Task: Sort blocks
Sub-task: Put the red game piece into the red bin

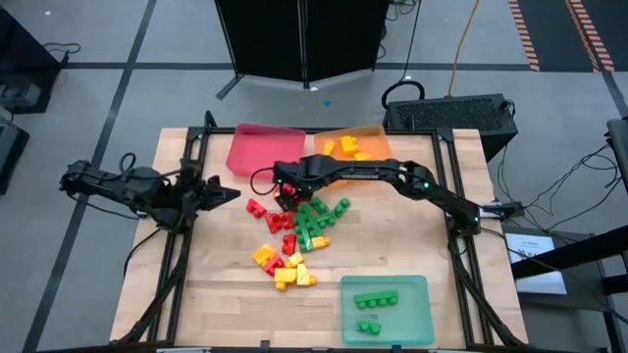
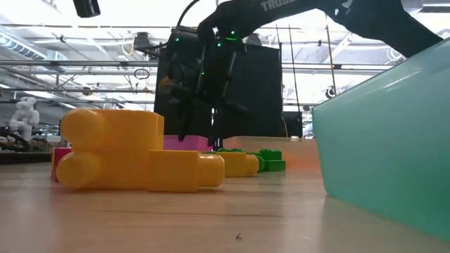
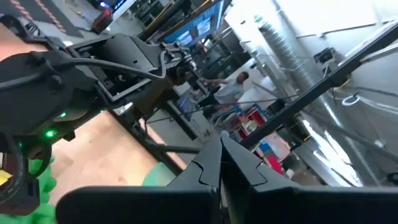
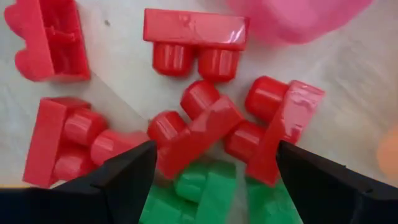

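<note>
My right gripper [image 4: 211, 168] hangs spread wide over the red blocks [image 4: 205, 124] beside the red tray [image 1: 263, 149], gripping nothing. My left gripper [image 3: 221, 165] waits pinched closed at the table's [image 1: 392, 245] left edge.

White capital letters, "TROSS", run along the dark right arm [image 2: 295, 8] where it enters the low view from above; the rest of the word is cut off at the frame's edge. No other lettering, label, number or sign can be read on anything else in view.
</note>
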